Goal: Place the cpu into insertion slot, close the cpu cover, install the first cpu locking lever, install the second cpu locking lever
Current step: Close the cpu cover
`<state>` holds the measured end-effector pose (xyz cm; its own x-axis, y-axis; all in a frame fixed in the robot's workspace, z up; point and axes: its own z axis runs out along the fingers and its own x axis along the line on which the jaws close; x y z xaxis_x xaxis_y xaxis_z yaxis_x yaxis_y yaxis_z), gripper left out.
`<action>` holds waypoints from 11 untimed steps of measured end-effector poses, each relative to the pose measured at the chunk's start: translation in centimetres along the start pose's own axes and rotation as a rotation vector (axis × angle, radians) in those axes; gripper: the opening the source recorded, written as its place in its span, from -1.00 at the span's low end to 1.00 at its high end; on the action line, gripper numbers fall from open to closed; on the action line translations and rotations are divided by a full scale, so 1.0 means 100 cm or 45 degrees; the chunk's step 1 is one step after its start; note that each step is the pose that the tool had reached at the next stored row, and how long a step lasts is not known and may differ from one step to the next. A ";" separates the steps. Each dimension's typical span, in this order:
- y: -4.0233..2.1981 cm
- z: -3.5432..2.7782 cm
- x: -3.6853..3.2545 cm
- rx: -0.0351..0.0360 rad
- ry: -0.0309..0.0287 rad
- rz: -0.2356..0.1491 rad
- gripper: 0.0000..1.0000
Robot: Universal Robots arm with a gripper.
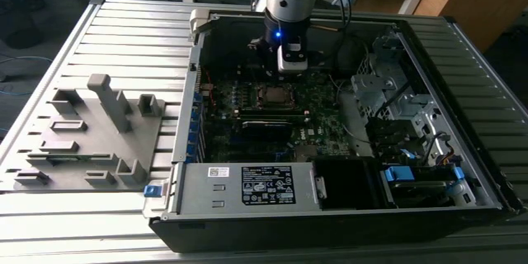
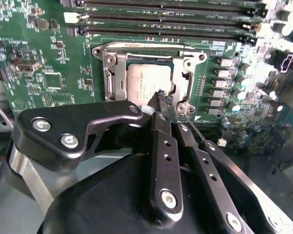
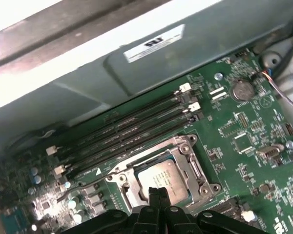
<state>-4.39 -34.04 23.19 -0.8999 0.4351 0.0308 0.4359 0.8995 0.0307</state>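
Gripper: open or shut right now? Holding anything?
Gripper: shut, holding nothing that can be seen, just above the cpu.

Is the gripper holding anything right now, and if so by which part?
Nothing: the fingers are shut together, empty, tips over the flat silver-grey square cpu.

The cpu [image 2: 142, 83] top is dull grey metal, the cpu cover [image 2: 112, 61] round it shinier bare metal. The gripper [image 2: 167, 103] is matt black (with bright screw heads [image 2: 41, 125]). Grey fixture [image 1: 91, 134] at 9 o'clock of the case [image 1: 194, 183], exterior view, looks matt plastic.
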 end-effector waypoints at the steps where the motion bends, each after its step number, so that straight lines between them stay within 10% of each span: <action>1: 0.0000 0.0000 0.0000 0.0006 0.0005 -0.018 -0.79; 11: 0.0000 0.0001 0.0000 0.0071 0.0071 -0.232 -0.79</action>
<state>-4.40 -34.04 23.18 -0.9639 0.2645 0.0308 0.2654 0.9637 0.0307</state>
